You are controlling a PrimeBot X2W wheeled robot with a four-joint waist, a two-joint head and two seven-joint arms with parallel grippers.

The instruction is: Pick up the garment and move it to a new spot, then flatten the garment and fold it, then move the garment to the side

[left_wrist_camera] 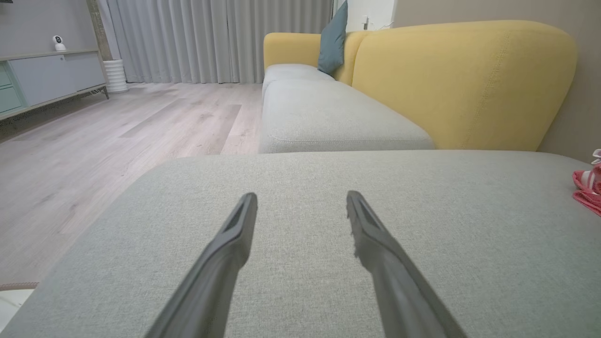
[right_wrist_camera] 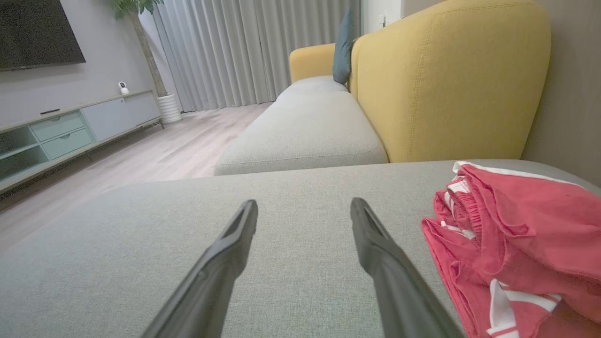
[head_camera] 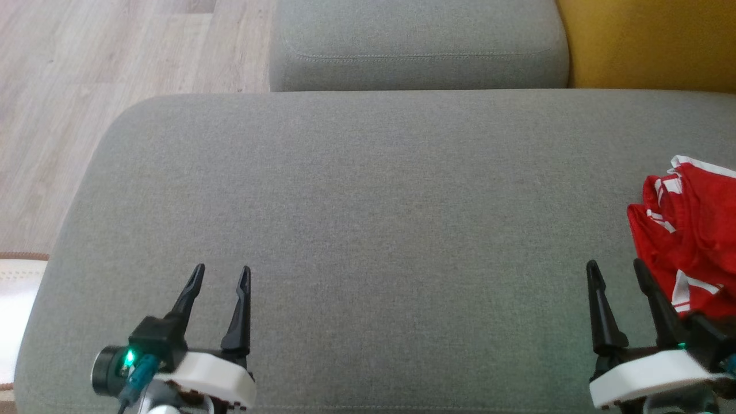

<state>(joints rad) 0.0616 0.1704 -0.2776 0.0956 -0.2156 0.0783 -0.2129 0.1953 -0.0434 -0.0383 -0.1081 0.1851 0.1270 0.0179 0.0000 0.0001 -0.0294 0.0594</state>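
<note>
Crumpled red garment w/ white stripes (head_camera: 690, 230) lies bunched at the far right edge of the big grey fabric seat cushion (head_camera: 368, 190), running out of the head view on that side. It's loose on the cushion, not held by either arm

L gripper (head_camera: 222, 268) sits low at the front left of the cushion, its two long dark fingers spread wide w/ nothing between them. In the left wrist view the L gripper (left_wrist_camera: 300, 197) has bare grey fabric in the gap, and the garment (left_wrist_camera: 589, 188) is a small red bit well apart at the right edge

R gripper (head_camera: 615, 264) is at the front right, also spread wide and empty. In the right wrist view the R gripper (right_wrist_camera: 303, 204) points along the cushion and the garment (right_wrist_camera: 521, 234) lies just beside its right-hand finger, apart at the tip

Beyond: a second grey seat cushion (head_camera: 414, 46), mustard-yellow sofa backrest (head_camera: 650, 40), pale wood-plank floor (head_camera: 86, 86) to the left, teal pillow (left_wrist_camera: 332, 40) further along the sofa
</note>
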